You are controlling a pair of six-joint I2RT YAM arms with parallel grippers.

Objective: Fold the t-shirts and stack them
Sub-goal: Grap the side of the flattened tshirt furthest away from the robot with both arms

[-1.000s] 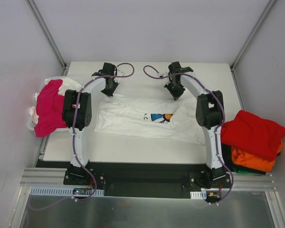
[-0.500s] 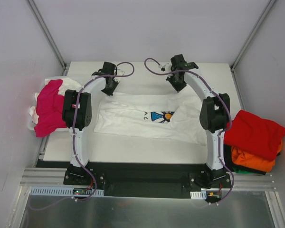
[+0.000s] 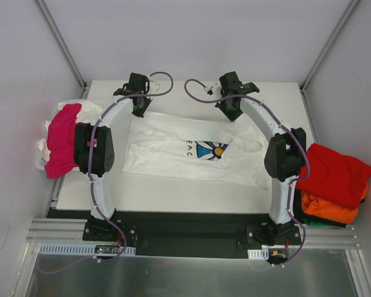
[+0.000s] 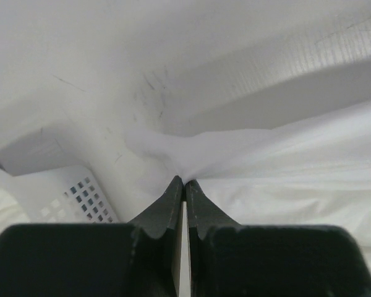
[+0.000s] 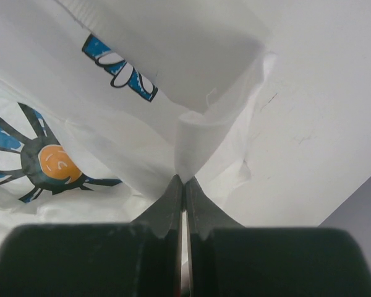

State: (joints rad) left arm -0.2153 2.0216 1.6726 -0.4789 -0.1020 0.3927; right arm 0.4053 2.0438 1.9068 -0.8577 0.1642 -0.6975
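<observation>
Near the right arm's base, a red t-shirt (image 3: 334,168) sits on an orange t-shirt (image 3: 326,208), beside the table (image 3: 173,193). The white t-shirt (image 3: 173,154) lies spread mid-table, print up, its long axis running left to right. At its far edge, the left claw (image 4: 184,181) is clamped on the far-left corner. The right claw (image 5: 183,179) is clamped on a fold at the far right.

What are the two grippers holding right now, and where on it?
Both pinch the white tee: left gripper and right gripper, each on its far edge.

White tee (image 3: 167,154) atop pale tbl (image 3: 191,197)
</observation>
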